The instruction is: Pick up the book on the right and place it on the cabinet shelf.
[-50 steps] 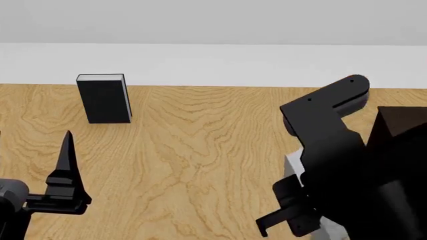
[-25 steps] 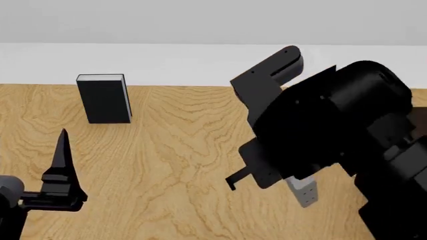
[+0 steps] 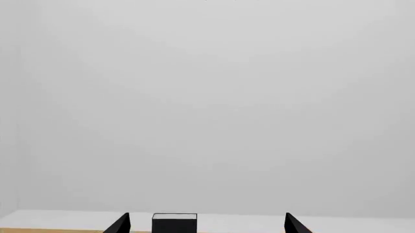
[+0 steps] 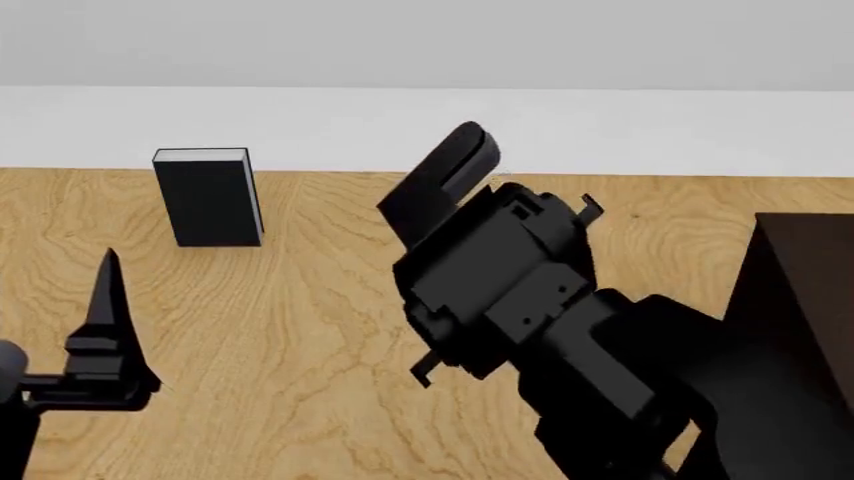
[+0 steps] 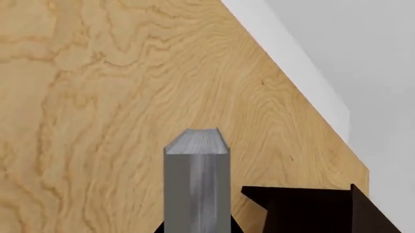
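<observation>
Swinging left, the right end effector (image 4: 501,195) pinches the book (image 5: 196,184), hidden behind its arm overhead.

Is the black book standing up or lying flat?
Standing up. In the head view the black book rests on its short bottom edge on the wooden table, white page edge on top, taller than wide.

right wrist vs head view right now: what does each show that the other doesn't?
Only the right wrist view shows the grey book, upright between the right gripper's fingertips at the frame edge; the arm hides it from the head camera. Only the head view shows the black book standing far across the table, the open left gripper, and the right arm's body. Both show the wooden table and the dark cabinet, which sits close beside the grey book in the wrist view and at the right edge in the head view.
</observation>
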